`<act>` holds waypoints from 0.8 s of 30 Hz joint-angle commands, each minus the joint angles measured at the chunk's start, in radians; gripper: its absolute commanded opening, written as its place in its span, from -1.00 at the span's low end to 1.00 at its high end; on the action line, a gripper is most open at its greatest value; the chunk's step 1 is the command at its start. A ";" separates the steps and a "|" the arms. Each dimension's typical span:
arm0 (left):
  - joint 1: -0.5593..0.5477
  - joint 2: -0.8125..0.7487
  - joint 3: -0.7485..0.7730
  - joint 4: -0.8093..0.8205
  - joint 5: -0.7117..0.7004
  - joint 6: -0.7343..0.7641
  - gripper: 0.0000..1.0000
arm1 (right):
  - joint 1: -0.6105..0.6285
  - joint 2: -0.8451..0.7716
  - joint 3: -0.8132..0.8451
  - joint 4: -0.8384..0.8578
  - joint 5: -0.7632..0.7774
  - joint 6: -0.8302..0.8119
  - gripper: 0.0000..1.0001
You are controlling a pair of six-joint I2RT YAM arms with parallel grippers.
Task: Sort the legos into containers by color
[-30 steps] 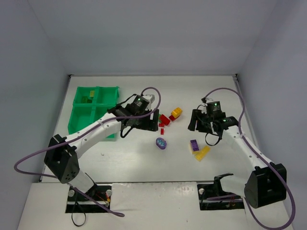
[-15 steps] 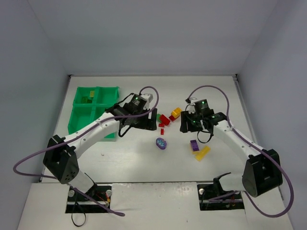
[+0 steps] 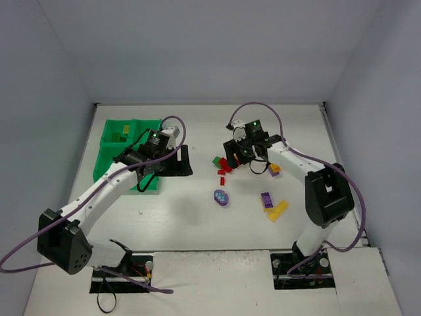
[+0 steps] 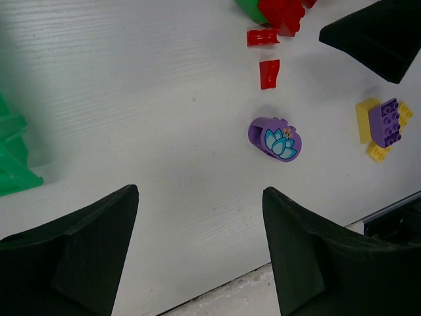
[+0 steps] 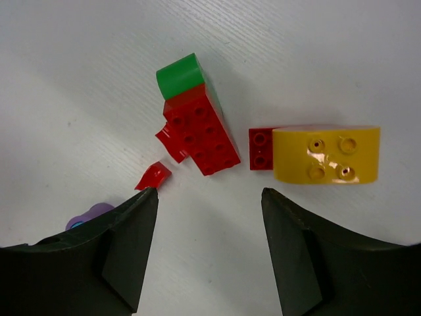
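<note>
Top camera first: you get the whole table. The green tray (image 3: 108, 141) of four compartments sits at 9 o'clock, a small brick (image 3: 118, 137) in its far-left compartment. The left gripper (image 3: 186, 161) hangs just beside the tray's 3 o'clock edge; the right gripper (image 3: 233, 150) hangs over the red cluster (image 3: 225, 164) at the centre. A green brick (image 3: 216, 160) touches that cluster at 10 o'clock; the purple oval (image 3: 222, 197) lies alone at its 6 o'clock; a purple brick (image 3: 266, 199) and a yellow bar (image 3: 277, 210) lie toward 4 o'clock.

Left wrist: the fingers (image 4: 85, 257) stand wide apart with only bare table between them. Here you can read the oval's pale blue flower print, which the top camera blurs; two red chips (image 4: 268, 73) lie at its 12 o'clock, and the purple brick overlaps the yellow bar.

Right wrist: the jaws are parted and empty. Below them lie a red brick (image 5: 200, 131) with a green rounded piece (image 5: 179, 74) at its 11 o'clock end, and a curved yellow brick (image 5: 327, 155) with a small dark red brick (image 5: 261, 148) touching its 9 o'clock side; the top camera hides that pair.

A second ago the left gripper was at the cluster and the right one out at 3 o'clock; the left has drawn back toward the tray, the right has swung in.
</note>
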 commanded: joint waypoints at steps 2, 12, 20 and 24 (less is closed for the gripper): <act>0.024 -0.049 -0.012 0.009 0.009 -0.011 0.40 | 0.009 0.056 0.068 0.058 -0.044 -0.084 0.22; 0.031 -0.043 -0.018 0.012 0.018 -0.017 0.39 | 0.037 0.153 0.119 0.105 -0.018 -0.142 0.21; 0.033 -0.020 -0.015 0.022 0.032 -0.017 0.40 | 0.046 0.202 0.139 0.113 -0.018 -0.153 0.19; 0.033 -0.026 -0.013 0.022 0.032 -0.017 0.40 | 0.049 0.214 0.128 0.116 -0.015 -0.156 0.16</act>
